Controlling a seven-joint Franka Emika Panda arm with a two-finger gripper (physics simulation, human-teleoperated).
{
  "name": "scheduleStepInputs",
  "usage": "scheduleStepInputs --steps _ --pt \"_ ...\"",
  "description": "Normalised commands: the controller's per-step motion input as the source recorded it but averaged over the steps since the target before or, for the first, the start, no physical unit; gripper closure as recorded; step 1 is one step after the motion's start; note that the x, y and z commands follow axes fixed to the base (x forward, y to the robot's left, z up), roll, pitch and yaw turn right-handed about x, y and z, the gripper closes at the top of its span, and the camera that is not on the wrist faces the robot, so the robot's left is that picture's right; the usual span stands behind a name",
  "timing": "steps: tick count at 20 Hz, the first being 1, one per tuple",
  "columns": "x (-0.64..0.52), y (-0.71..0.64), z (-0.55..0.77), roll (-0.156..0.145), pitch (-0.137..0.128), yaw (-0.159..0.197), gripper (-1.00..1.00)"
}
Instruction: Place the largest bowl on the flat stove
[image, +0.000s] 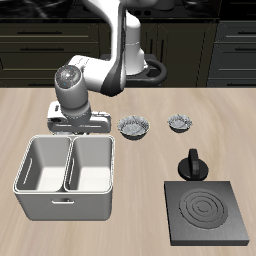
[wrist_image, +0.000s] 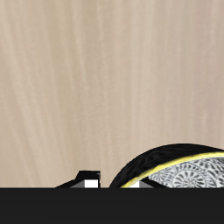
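The largest bowl (wrist_image: 179, 171) shows cut off beneath the hand (image: 78, 122).

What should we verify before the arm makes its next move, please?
1. Target seen: ok. The wrist view shows part of a speckled bowl, probably the largest bowl; the arm hides it in the exterior view.
2. Pincer state: cannot tell whether it is open or holding anything.
3. Flat stove free: ok, nothing lies on its rings.
4. Other bowls apart: ok. The medium bowl and smallest bowl sit separately, away from the pincer.
5. Bin clearance: cannot tell. The pincer hangs close to its back wall.
6. Knob: ok, it stands at the stove's back edge, off the rings.
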Motion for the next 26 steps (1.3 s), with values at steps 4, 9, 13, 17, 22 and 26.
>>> scheduleStepInputs --steps 4,9,13,17,22,26 --pt "-0.02 0.04 0.18 0.017 -0.024 -0.004 1.0" --pt "-0.03 0.09 0.34 0.013 -0.051 0.007 1.0" --pt "-0.03 0.15 0.43 0.013 -0.063 0.011 1.0" --pt "0.0 0.15 0.58 0.005 -0.071 0.002 1.0" --pt "0.01 0.18 0.64 0.015 -0.077 0.014 1.0" --pt "0.01 0.09 0.36 0.007 -0.04 0.005 1.0"
